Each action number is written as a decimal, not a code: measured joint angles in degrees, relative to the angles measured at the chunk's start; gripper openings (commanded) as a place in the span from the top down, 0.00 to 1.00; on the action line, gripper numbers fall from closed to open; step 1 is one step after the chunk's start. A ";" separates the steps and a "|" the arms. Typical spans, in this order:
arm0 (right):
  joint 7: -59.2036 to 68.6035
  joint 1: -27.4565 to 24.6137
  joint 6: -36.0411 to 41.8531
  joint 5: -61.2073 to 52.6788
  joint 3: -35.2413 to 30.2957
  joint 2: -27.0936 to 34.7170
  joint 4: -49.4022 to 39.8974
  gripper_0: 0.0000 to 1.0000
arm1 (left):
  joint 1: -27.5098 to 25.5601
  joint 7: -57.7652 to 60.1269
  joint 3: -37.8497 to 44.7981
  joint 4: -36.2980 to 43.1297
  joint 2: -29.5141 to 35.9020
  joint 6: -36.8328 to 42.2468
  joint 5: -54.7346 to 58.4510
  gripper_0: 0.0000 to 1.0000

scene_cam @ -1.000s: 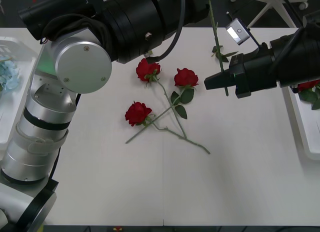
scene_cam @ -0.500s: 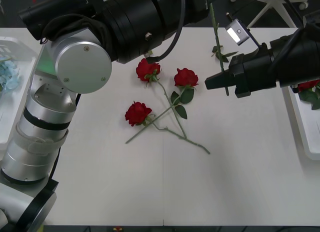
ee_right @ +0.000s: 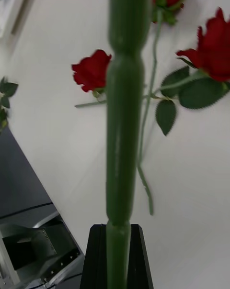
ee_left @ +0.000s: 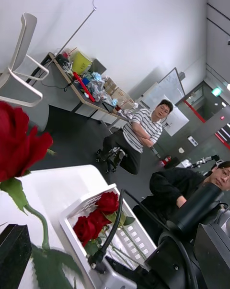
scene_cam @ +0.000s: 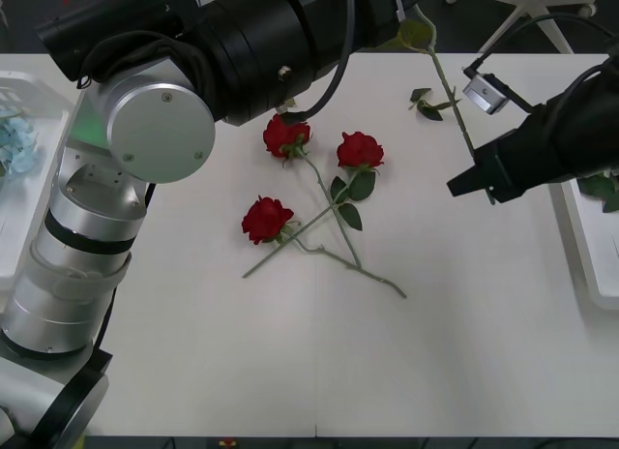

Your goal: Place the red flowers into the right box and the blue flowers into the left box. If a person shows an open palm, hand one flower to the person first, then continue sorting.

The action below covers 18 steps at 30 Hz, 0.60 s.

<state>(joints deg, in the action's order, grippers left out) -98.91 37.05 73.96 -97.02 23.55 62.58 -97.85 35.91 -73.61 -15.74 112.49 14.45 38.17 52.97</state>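
Note:
My right gripper (scene_cam: 456, 187) (ee_right: 117, 229) is shut on the lower end of a red flower's green stem (scene_cam: 453, 99) (ee_right: 123, 126), held slanting above the table. Its bloom (ee_left: 18, 145) hangs close before my left gripper, which is open up by the table's far edge, one black finger (ee_left: 13, 255) beside the stem. Three more red flowers (scene_cam: 267, 219) (scene_cam: 286, 134) (scene_cam: 360, 150) lie crossed mid-table. The right box (scene_cam: 584, 244) (ee_left: 72, 231) holds red flowers (ee_left: 98, 217). The left box (scene_cam: 21, 81) holds pale blue flowers (scene_cam: 15, 144).
My bulky left arm (scene_cam: 160, 130) reaches from the near left across the table's far side and hides part of it. A loose leaf sprig (scene_cam: 426, 103) lies near the far edge. Bare white tabletop (scene_cam: 464, 352) spreads in front of the roses.
My right gripper has moved to the right and slightly nearer, carrying the stem's lower end with it. The stem has tilted from near upright to slanting. The three roses on the table lie unchanged.

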 measured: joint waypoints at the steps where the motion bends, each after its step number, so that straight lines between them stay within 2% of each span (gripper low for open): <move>1: 0.23 0.01 1.16 1.30 0.00 0.53 0.89 1.00 | 0.00 0.00 0.45 0.01 0.12 0.30 -0.13 0.00; 3: 0.25 0.01 2.87 3.07 0.00 1.65 2.86 1.00 | 0.00 0.00 2.12 0.10 0.45 3.85 -0.12 0.00; 12: 0.24 0.03 6.75 10.00 -0.01 6.81 13.11 1.00 | -0.03 0.00 14.95 3.33 5.90 32.77 5.93 0.00; 18: 0.17 0.04 8.31 13.64 -0.02 11.06 18.86 1.00 | -2.32 -0.04 18.95 3.95 11.88 40.83 9.41 0.00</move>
<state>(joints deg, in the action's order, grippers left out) -98.73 37.08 82.27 -83.38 23.54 73.64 -78.99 33.59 -73.65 3.20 116.44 26.32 79.00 62.38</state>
